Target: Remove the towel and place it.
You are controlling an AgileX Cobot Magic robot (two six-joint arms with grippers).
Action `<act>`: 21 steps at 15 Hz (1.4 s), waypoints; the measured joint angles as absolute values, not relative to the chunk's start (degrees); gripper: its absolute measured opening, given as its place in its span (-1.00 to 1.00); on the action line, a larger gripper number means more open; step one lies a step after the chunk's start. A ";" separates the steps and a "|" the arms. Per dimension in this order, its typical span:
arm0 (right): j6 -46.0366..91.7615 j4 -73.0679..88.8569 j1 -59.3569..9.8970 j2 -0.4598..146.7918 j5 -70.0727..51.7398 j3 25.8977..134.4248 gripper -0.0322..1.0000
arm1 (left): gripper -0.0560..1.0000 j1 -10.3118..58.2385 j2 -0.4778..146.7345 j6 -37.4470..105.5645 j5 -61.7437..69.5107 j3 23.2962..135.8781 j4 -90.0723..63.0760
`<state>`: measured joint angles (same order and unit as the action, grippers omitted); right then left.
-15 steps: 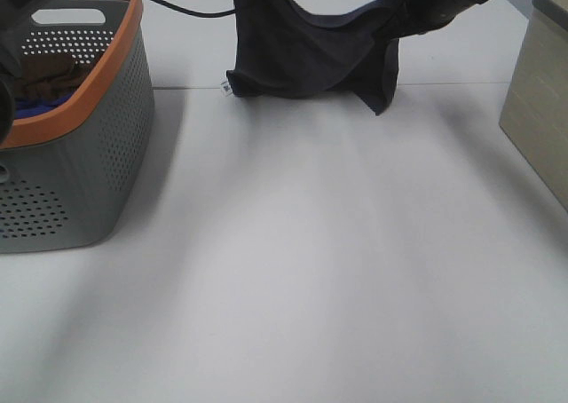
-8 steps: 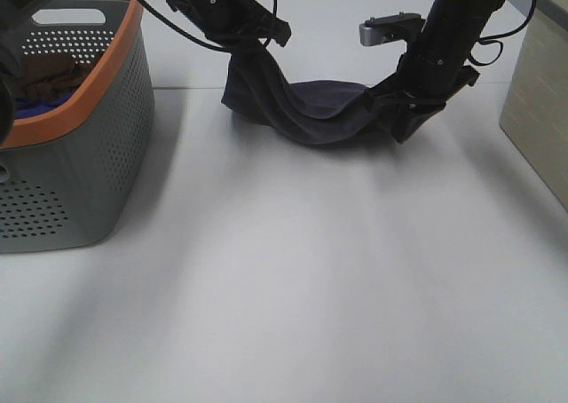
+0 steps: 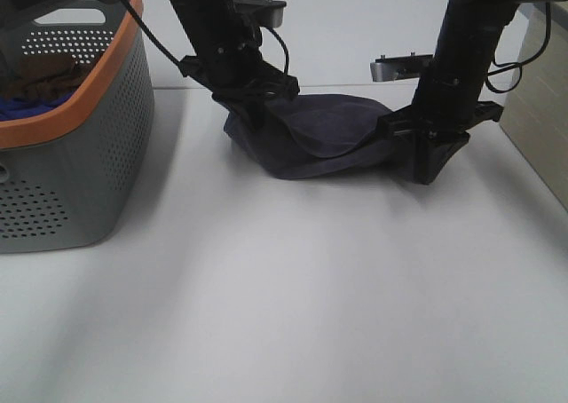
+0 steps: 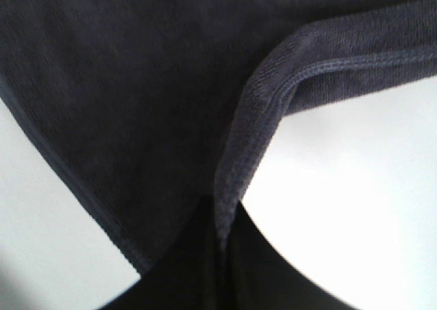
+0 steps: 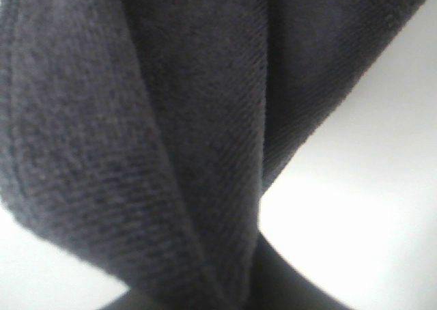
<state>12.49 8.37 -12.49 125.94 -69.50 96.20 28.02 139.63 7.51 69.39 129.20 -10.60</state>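
The dark navy towel (image 3: 324, 137) lies bunched and sagging on the white table (image 3: 284, 288) at the back centre, stretched between both grippers. My left gripper (image 3: 247, 110) is shut on the towel's left end, low over the table. My right gripper (image 3: 424, 159) is shut on its right end, also low near the table. In the left wrist view the towel's hemmed edge (image 4: 259, 119) runs into the closed jaws. In the right wrist view the towel (image 5: 136, 132) fills most of the frame and hides the fingers.
A grey perforated basket (image 3: 62, 154) with an orange rim stands at the left, holding a brown cloth (image 3: 40, 73) and a bright blue cloth (image 3: 22, 106). A beige box (image 3: 541, 110) stands at the right edge.
Both arms have come down and toward the front with the towel. It hung in the air a second ago; now its middle rests on the table.
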 joint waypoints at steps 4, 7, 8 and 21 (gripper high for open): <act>11.00 8.37 -12.49 123.99 -69.50 91.67 -0.94 | -0.89 28.99 134.01 7.73 69.61 116.43 -10.89; 9.80 8.42 -12.49 122.21 -69.50 88.35 -0.43 | -0.89 31.05 132.30 7.73 69.61 110.35 -11.12; 8.88 8.48 -12.49 122.04 -69.50 87.20 -0.15 | -0.89 31.51 131.44 7.73 69.61 109.21 -11.23; 3.32 13.01 -12.49 105.14 -69.50 84.68 0.39 | 0.53 31.68 123.19 1.15 69.67 108.52 -11.06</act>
